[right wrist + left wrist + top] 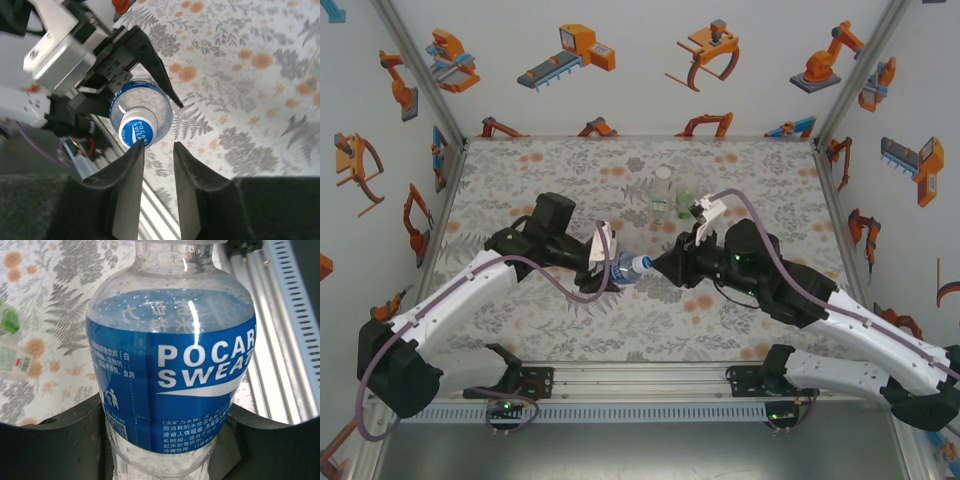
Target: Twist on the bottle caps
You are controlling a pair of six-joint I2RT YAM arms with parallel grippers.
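My left gripper (608, 262) is shut on the blue-label bottle (628, 267), holding it off the table with its neck pointing right. Up close, the blue label (170, 385) sits between the dark fingers (65, 445). A white cap with a blue printed top (139, 129) sits on the bottle's neck. My right gripper (157, 146) is open and empty. Its left fingertip (137, 147) is just in front of that cap, and the cap is not between the fingers. In the top view the right gripper (665, 263) faces the bottle's mouth.
Two more bottles stand at the back of the floral table (520, 190): a white-and-green-label bottle (663, 200) with a whitish cap (663, 173) on top, and a green-tinted bottle (686, 192). Both also lie at the left wrist view's edge (11, 357). The aluminium rail (640, 385) runs along the near edge.
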